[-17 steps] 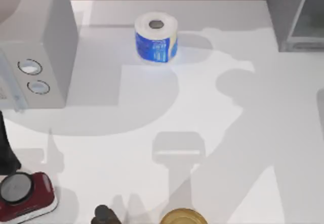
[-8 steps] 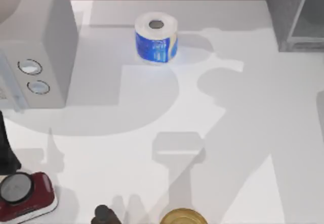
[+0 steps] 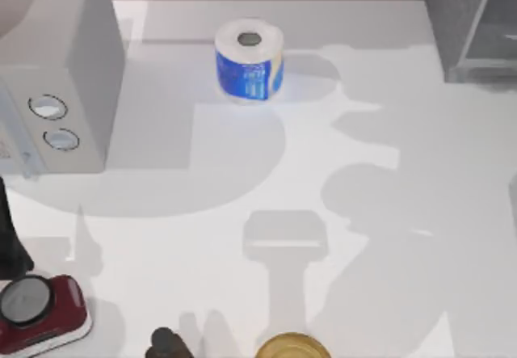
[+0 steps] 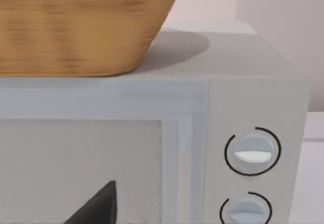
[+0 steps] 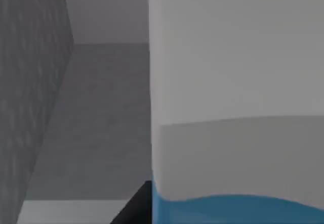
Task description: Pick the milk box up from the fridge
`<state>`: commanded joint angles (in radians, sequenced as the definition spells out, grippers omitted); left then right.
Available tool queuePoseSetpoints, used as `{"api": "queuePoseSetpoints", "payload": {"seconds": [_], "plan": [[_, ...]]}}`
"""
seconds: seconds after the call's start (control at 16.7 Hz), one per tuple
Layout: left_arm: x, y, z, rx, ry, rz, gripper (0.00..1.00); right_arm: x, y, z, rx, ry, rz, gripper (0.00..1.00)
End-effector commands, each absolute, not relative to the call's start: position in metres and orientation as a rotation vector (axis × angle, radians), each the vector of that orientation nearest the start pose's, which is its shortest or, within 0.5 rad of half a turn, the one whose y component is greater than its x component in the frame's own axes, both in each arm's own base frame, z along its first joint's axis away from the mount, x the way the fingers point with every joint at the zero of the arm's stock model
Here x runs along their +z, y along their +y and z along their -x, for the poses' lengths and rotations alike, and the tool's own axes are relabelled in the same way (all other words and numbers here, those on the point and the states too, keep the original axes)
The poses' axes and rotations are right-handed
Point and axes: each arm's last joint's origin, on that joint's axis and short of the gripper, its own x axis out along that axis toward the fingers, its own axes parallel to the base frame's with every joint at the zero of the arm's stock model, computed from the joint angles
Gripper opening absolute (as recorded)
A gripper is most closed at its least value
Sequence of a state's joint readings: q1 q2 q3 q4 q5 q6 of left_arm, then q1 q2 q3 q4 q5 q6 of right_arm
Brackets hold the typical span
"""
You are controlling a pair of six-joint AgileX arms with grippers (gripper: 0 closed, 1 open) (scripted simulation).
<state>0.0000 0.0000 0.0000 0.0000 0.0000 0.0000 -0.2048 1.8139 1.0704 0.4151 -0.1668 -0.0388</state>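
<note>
Right gripper's grip state could not be told, a dark part of it (image 5: 135, 204) showing just beside the milk box (image 5: 238, 97), which stood close ahead inside the dark-grey fridge (image 5: 30, 107), pale above a blue band, long axis seemingly upright.

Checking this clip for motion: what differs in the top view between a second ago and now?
Little among the objects. The big shadow on the right of the table shifted: its rounded lobe moved toward the near edge, so something overhead moved there. The panel of the fridge looks darker. The paper roll, the grey box with two dials and the red item stayed put.
</note>
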Motion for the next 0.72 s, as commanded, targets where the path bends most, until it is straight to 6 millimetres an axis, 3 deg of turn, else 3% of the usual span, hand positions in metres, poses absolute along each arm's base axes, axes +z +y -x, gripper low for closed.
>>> {"api": "queuePoseSetpoints", "payload": {"seconds": [0.24, 0.54, 0.72], "plan": [[0.16, -0.001, -0.106, 0.0, 0.0, 0.0, 1.0, 0.204, -0.074, -0.368, -0.015, 0.306, -0.006, 0.0], [0.16, -0.001, -0.106, 0.0, 0.0, 0.0, 1.0, 0.202, -0.072, -0.369, -0.009, 0.312, -0.008, 0.0], [0.16, -0.001, -0.106, 0.0, 0.0, 0.0, 1.0, 0.209, -0.067, -0.358, -0.014, 0.315, -0.009, 0.0]]}}
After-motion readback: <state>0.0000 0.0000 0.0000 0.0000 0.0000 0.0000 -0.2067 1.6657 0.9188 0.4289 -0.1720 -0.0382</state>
